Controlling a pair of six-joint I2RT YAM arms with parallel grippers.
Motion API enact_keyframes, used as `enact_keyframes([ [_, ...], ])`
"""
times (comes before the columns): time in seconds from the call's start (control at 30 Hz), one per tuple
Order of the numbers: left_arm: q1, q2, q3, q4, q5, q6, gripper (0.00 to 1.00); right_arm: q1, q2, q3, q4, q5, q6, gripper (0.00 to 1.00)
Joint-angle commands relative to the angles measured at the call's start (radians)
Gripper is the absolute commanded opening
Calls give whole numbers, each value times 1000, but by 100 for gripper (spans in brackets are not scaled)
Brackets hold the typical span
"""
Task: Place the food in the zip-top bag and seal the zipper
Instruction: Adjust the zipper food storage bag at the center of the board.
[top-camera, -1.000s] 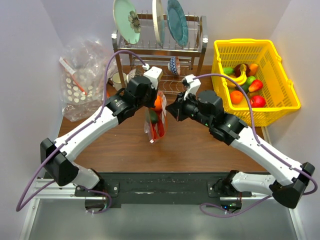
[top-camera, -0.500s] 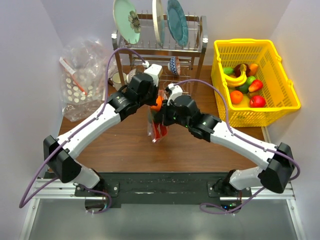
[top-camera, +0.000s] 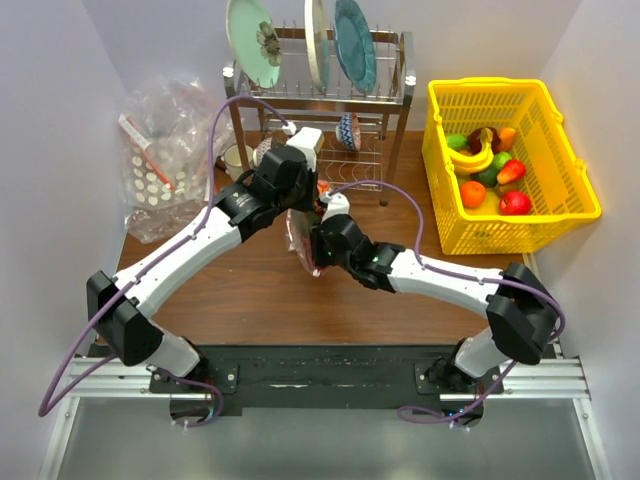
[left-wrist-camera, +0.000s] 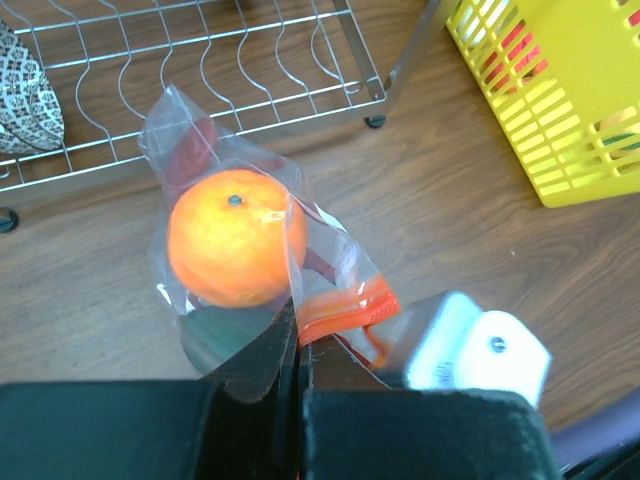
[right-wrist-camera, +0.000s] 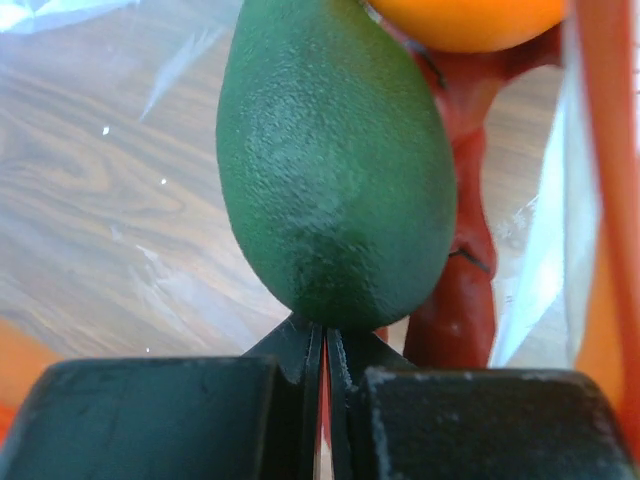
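The zip-top bag (top-camera: 301, 240) hangs between both grippers over the brown table. In the left wrist view the bag (left-wrist-camera: 335, 255) holds the orange (left-wrist-camera: 236, 250) and the dark green fruit (left-wrist-camera: 222, 338), with red lobster parts behind them. My left gripper (left-wrist-camera: 298, 338) is shut on the bag's top edge, beside the red zipper band (left-wrist-camera: 345, 312). My right gripper (right-wrist-camera: 325, 345) is shut inside the bag's open mouth, between its red edges, just under the green fruit (right-wrist-camera: 335, 170), with the lobster (right-wrist-camera: 462, 270) and the orange (right-wrist-camera: 470, 15) beyond. In the top view the two grippers (top-camera: 303, 200) (top-camera: 318, 243) nearly touch.
A metal dish rack (top-camera: 395, 100) with plates stands at the back, its lower wire shelf (left-wrist-camera: 200, 70) close behind the bag. A yellow basket (top-camera: 575, 170) of toy fruit is on the right. A heap of dotted clear bags (top-camera: 160, 170) lies at the back left.
My right arm has moved down and slightly left and its gripper is now shut inside the bag's mouth. The left gripper has kept its hold and the bag has tilted slightly.
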Motion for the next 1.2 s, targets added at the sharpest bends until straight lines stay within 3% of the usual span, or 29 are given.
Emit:
enact_keyframes([
  [0.0, 1, -33, 31, 100, -3, -23, 0, -1, -117, -4, 33, 81, -16, 0],
  [0.3, 2, -25, 37, 100, 6, -34, 0, -1, -264, 28, -6, 131, -90, 0],
  [0.73, 1, -57, 45, 115, 97, -96, 0, -14, -59, 111, 25, 139, -71, 0],
  [1.17, 13, -68, 46, 145, 124, -149, 0, -33, -17, -42, 214, 139, -8, 0],
])
